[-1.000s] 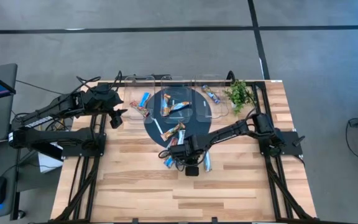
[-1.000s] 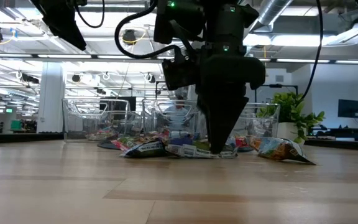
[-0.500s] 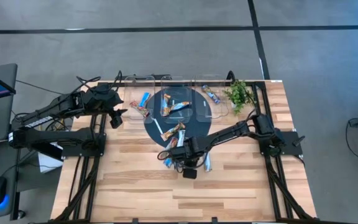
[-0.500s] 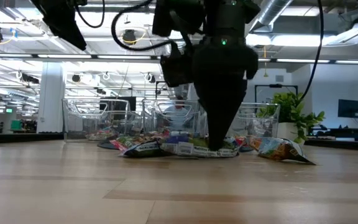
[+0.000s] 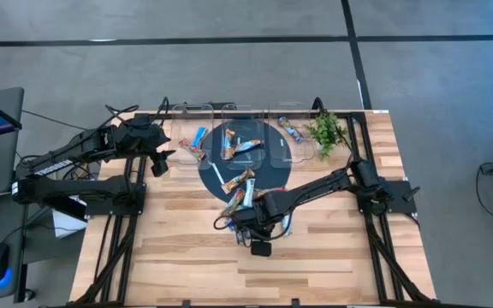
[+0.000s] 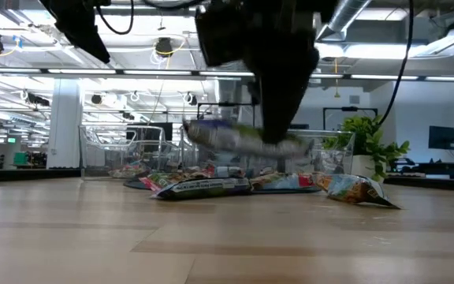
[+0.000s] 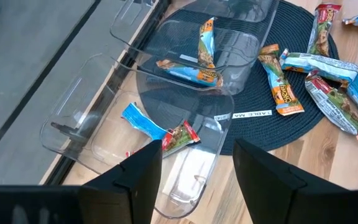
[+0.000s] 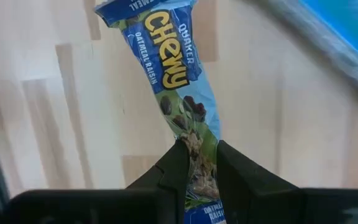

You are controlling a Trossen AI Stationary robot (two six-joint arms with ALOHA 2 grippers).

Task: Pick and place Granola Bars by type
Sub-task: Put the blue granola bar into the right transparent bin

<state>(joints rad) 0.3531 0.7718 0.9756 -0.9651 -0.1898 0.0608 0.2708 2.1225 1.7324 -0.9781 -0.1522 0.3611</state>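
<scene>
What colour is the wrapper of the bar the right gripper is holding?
Blue, with yellow lettering, on the granola bar pinched by the right gripper; the right wrist view shows it best.

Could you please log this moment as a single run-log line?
right gripper: shut on blue Chewy bar, lifted off table | left gripper: open, above clear bins | sorting unfinished

Right end effector (image 5: pixel 245 224) low over table (image 5: pixel 187 257), granola bars (image 5: pixel 240 190) nearby

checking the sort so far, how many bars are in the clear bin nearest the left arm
2: a blue bar and a red-and-green bar right beside it, both on the floor of the bin. None looks hidden.
</scene>
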